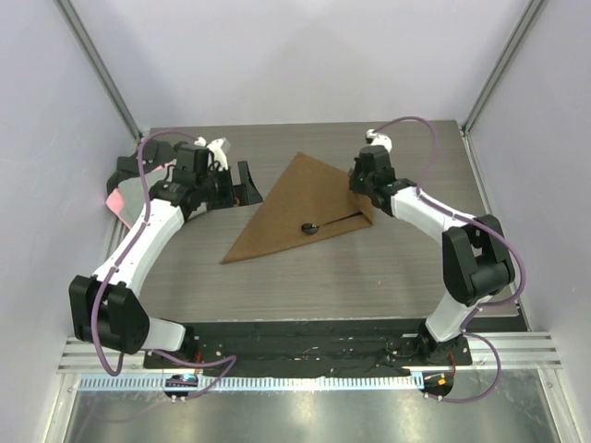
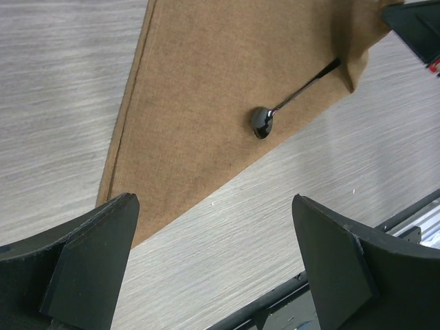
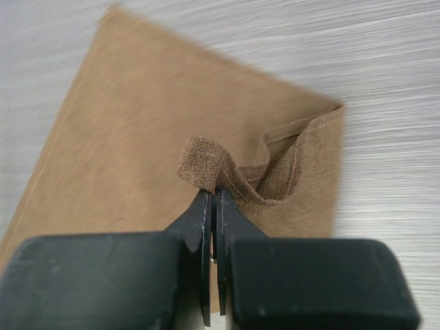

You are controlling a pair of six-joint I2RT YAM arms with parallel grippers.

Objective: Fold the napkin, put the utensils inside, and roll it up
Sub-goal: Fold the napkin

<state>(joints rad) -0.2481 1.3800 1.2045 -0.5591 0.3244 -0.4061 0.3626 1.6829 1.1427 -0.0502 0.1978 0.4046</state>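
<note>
A grey wood-grain table carries everything. On its middle lies the napkin, a plain brown fabric square folded into a triangle: one point toward the far side, a long point reaching near-left, and the third corner at the right.

The white-and-black left arm reaches from its near-left base toward the far left. The right arm bends in from the near right to the napkin's right corner.

A grey cloth with a pink edge sits at the far left edge, partly hidden behind the left arm.

The slim black utensil, long-handled with a small rounded head, lies on top of the napkin near its near-right edge. Its head is bare and points left. The end of its handle disappears under the raised right corner of the fabric.

The left gripper is spread wide above the table just left of the napkin, touching nothing. The right gripper has its jaws pressed together on the napkin's right corner, pinching a bunched, lifted fold of cloth.
</note>
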